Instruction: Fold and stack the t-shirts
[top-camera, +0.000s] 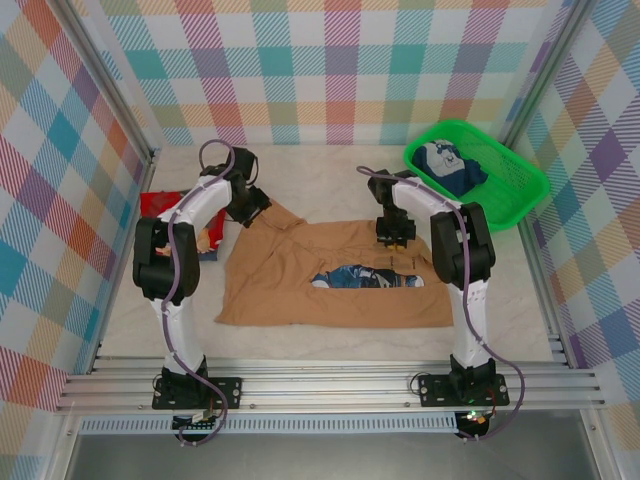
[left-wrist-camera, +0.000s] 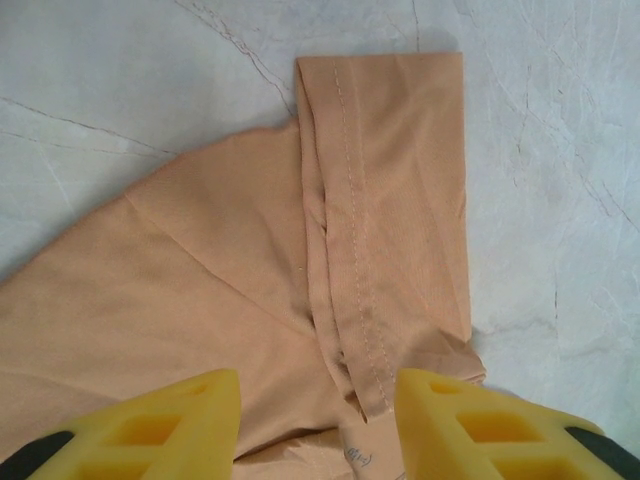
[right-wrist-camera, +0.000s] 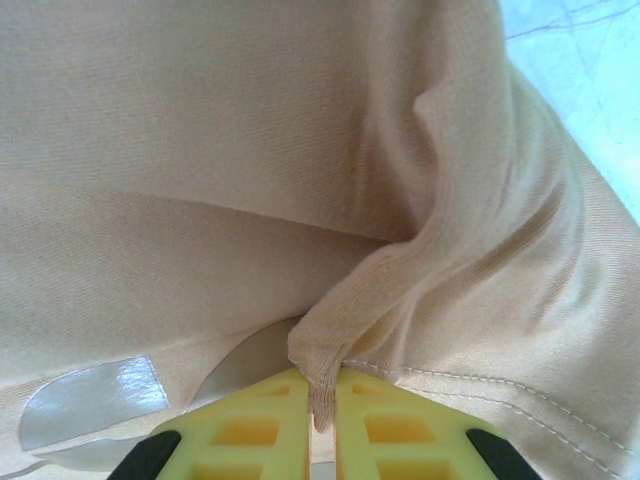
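Top external, basket (top-camera: 518, 182) (cloth (top-camera: 450, 166) inside), tan shirt (top-camera: 300, 285)

The tan t-shirt (top-camera: 300, 290) is soft matt cloth, a fine knit with a stitched hem. The table (left-wrist-camera: 120, 80) looks like smooth, pale veined stone. The left gripper (left-wrist-camera: 318, 405) has fingers (left-wrist-camera: 190, 425) of matt yellow moulded plastic. The basket (top-camera: 520, 180) is shiny green plastic mesh; the rails (top-camera: 330, 385) are bare metal
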